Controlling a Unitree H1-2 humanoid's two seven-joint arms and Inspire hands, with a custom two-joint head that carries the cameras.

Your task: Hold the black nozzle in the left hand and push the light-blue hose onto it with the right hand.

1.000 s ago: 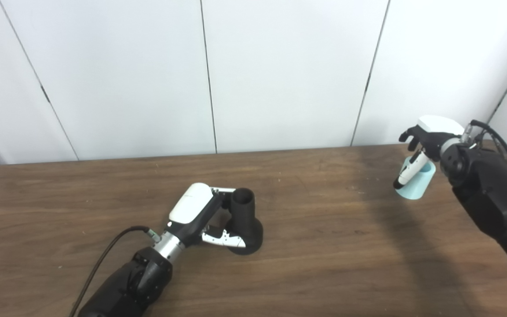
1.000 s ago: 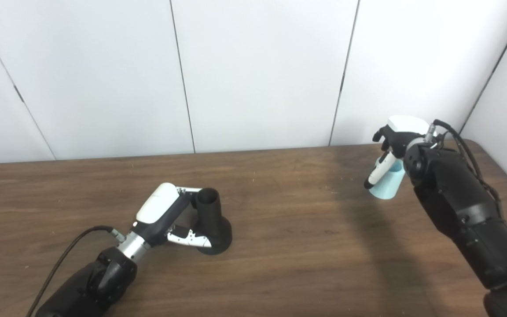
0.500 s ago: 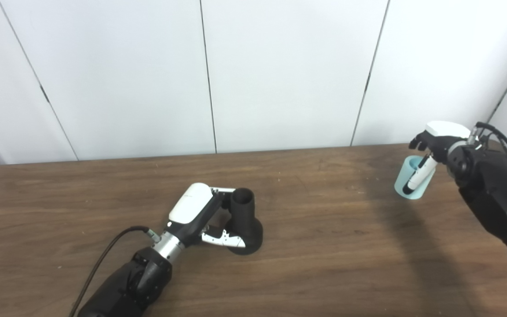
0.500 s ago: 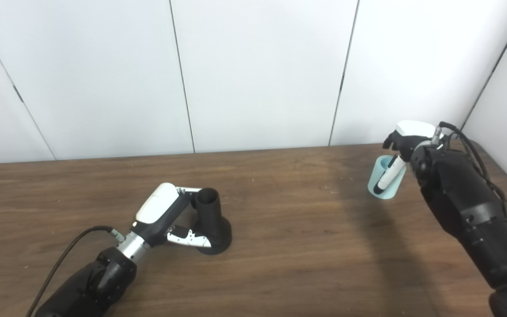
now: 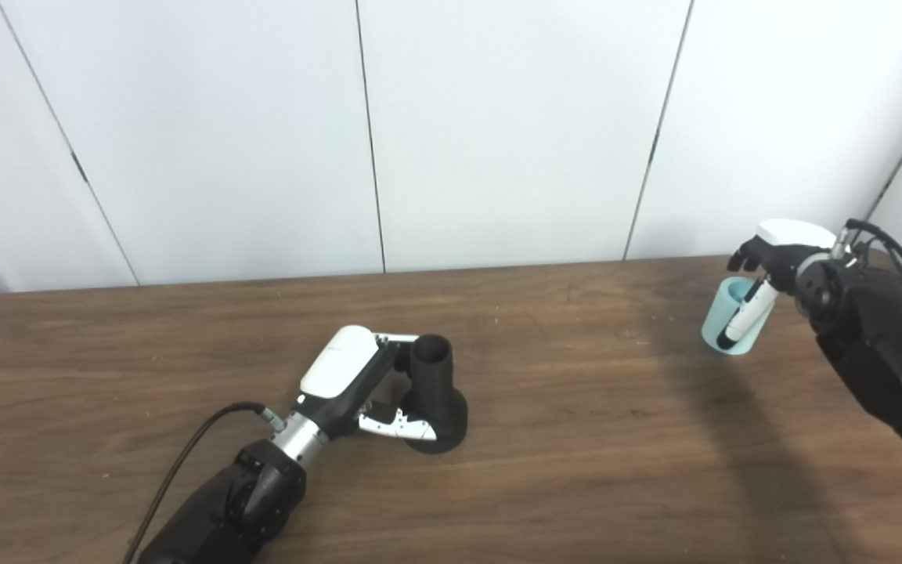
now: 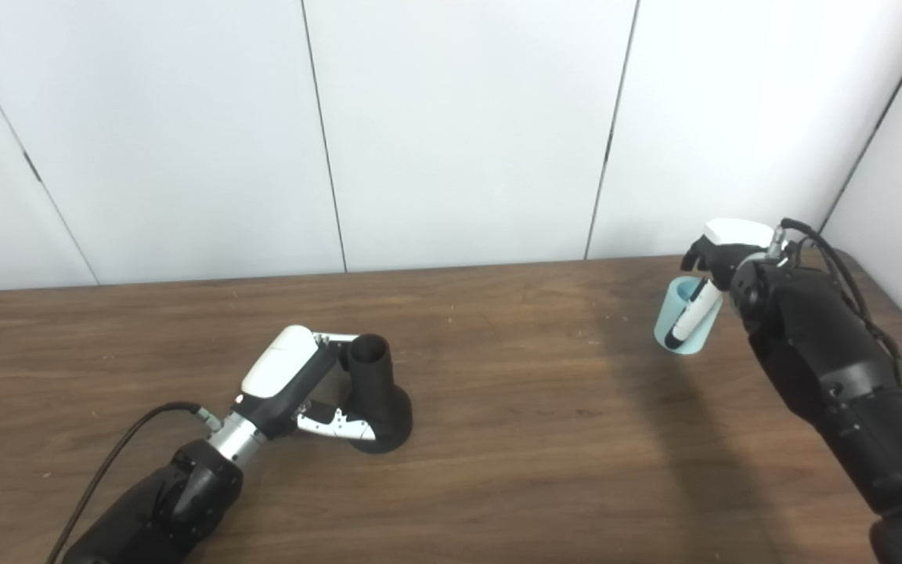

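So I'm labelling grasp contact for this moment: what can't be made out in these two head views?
- Left hand: its fingers wrap behind the black nozzle, so contact on the far side is hidden in both views.
- Right hand: small and far off; whether it grips the light-blue hose firmly cannot be told.
- Hose base: whether it touches the table is unclear.
- Right arm: cut off by the picture's right edge.

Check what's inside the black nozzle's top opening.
The black nozzle stands upright, left hand around it. Its top opening shows only dark hollow; nothing visibly inside, though deeper down is unseen. The light-blue hose is far right, in the right hand.
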